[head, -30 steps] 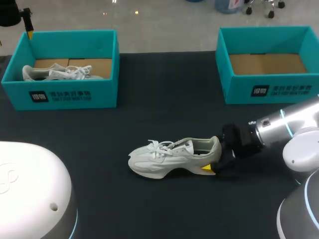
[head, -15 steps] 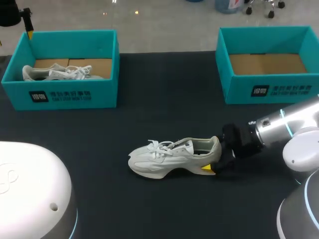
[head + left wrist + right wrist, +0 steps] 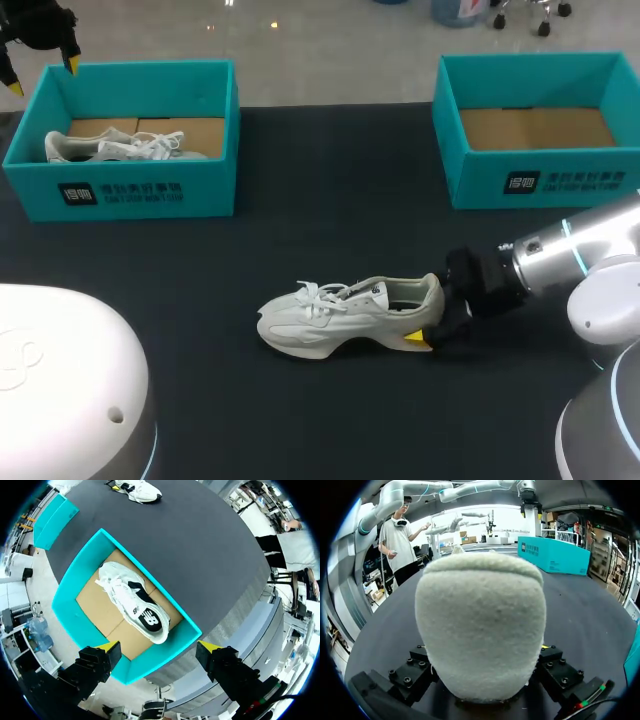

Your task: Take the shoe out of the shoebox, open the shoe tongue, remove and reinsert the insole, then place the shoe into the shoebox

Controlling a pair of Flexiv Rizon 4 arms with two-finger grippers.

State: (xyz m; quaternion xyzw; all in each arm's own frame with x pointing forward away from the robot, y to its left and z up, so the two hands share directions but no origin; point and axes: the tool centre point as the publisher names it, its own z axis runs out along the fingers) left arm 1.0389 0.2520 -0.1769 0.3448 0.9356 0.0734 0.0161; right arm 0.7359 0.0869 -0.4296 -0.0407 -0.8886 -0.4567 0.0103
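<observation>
A white shoe (image 3: 345, 315) lies on its sole mid-table, toe pointing left. My right gripper (image 3: 432, 318) is shut on its heel, one finger on each side. In the right wrist view that grey heel (image 3: 480, 625) fills the space between the fingers of my right gripper (image 3: 480, 667). A second white shoe (image 3: 115, 147) lies in the left teal shoebox (image 3: 130, 190). My left gripper (image 3: 41, 72) hangs open high above that box's far left corner. In the left wrist view the gripper (image 3: 159, 650) looks down on the box (image 3: 70, 580) and the shoe inside it (image 3: 132, 605).
A second teal shoebox (image 3: 540, 180) stands at the back right, showing only its cardboard bottom. The dark table (image 3: 330, 200) runs between the two boxes. My right arm (image 3: 590, 260) comes in low over the table's right side.
My left gripper has shifted a little to the right above the left box, so both yellow tips now show. The right gripper and the shoe have not moved.
</observation>
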